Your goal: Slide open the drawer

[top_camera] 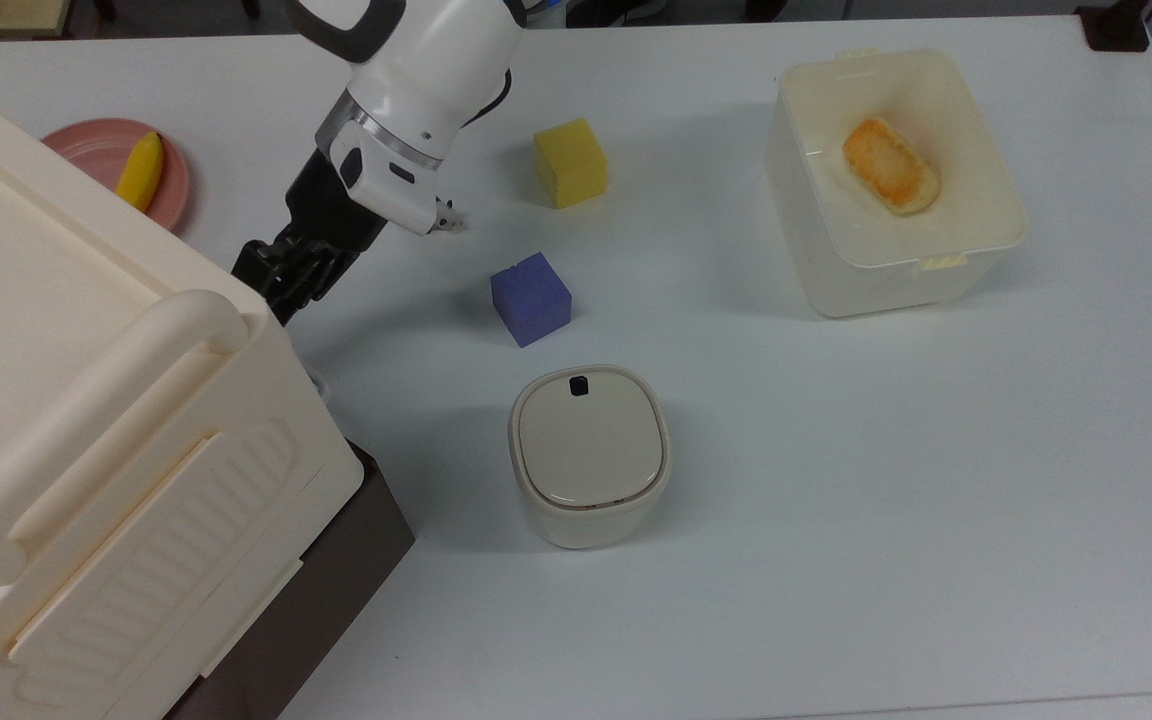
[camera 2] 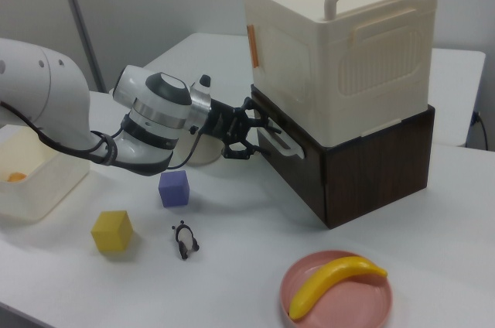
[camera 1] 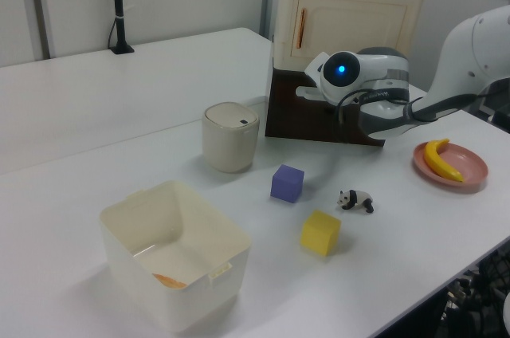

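Near me: purple cube (top_camera: 531,298), yellow cube (top_camera: 570,162), toy panda (camera 2: 184,239). Banana (camera 2: 334,283) on pink plate (camera 2: 309,309). Lidded bin (top_camera: 589,455) mid-table.

White table (top_camera: 836,450) bears cubes, tub, lidded bin, plate, panda, cabinet

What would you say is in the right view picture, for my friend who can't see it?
A white robot arm reaches its black tool to the white loop handle on the dark brown drawer under a cream cabinet. On the white table sit a banana on a pink plate, a toy panda, and purple and yellow blocks.
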`<control>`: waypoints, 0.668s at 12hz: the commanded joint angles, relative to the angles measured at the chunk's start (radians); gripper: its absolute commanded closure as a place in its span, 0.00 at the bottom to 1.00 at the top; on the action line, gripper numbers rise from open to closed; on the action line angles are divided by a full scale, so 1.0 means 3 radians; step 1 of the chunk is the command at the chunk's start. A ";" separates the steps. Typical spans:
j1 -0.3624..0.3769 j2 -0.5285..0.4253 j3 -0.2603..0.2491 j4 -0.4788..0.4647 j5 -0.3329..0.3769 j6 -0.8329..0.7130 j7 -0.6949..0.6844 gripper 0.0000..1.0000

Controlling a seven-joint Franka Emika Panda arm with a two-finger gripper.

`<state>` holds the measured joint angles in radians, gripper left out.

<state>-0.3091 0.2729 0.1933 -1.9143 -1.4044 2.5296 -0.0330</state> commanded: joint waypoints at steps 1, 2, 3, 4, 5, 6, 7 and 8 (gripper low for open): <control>0.0013 -0.0030 -0.0010 -0.0005 0.0049 0.0046 -0.0008 0.57; 0.0013 -0.0030 -0.0010 -0.0005 0.0049 0.0046 -0.0008 0.62; 0.0013 -0.0030 -0.0010 -0.0005 0.0049 0.0046 -0.0008 0.71; 0.0013 -0.0035 -0.0010 -0.0005 0.0049 0.0041 -0.0008 0.77; 0.0013 -0.0035 -0.0010 -0.0005 0.0049 0.0041 -0.0003 0.86; 0.0013 -0.0035 -0.0010 -0.0005 0.0049 0.0041 -0.0003 0.94; 0.0013 -0.0035 -0.0010 -0.0005 0.0049 0.0041 -0.0003 1.00; 0.0013 -0.0035 -0.0010 -0.0005 0.0049 0.0036 -0.0003 1.00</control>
<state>-0.3111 0.2729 0.1932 -1.9104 -1.3945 2.5296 -0.0125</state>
